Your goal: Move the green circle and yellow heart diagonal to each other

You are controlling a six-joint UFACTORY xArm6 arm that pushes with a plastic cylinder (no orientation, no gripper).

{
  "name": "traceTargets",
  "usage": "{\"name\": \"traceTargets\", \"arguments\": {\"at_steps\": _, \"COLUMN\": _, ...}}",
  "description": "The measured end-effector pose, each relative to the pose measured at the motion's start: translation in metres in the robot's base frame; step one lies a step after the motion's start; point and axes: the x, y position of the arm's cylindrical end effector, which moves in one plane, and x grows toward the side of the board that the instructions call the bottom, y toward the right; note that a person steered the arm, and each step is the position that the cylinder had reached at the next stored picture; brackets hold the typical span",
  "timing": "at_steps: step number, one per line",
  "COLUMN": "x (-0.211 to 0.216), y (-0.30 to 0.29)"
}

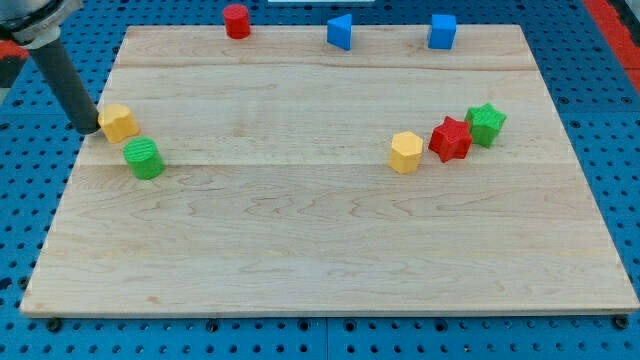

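We see my tip [88,127] at the view's left edge of the wooden board [320,250], the dark rod slanting up toward the view's top left; it ends bare, with nothing that opens or closes, and its lower end touches or sits just beside the left side of the yellow heart [119,122]. The green circle [143,158], a short cylinder, stands just beside the heart, toward the view's bottom and slightly to the right of it, so the two lie corner to corner; whether they touch we cannot tell. Well apart, on the view's right half, three blocks form a rising row: a yellow hexagon [406,152], a red star [451,138] just beside it, and a green star [486,124] touching or nearly touching the red one. Along the view's top edge of the board stand a red cylinder [236,21], a blue triangle [340,32] and a blue cube [442,31], each apart from the others. Around the board lies a blue perforated table [600,60].
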Motion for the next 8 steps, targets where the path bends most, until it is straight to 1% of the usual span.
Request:
{"name": "traceTargets", "arguments": {"at_steps": 1, "x": 0.0, "y": -0.017}}
{"name": "traceTargets", "arguments": {"at_steps": 4, "x": 0.0, "y": -0.017}}
{"name": "traceTargets", "arguments": {"at_steps": 6, "x": 0.024, "y": -0.024}}
{"name": "traceTargets", "arguments": {"at_steps": 7, "x": 0.123, "y": 0.026}}
{"name": "traceTargets", "arguments": {"at_steps": 8, "x": 0.138, "y": 0.164}}
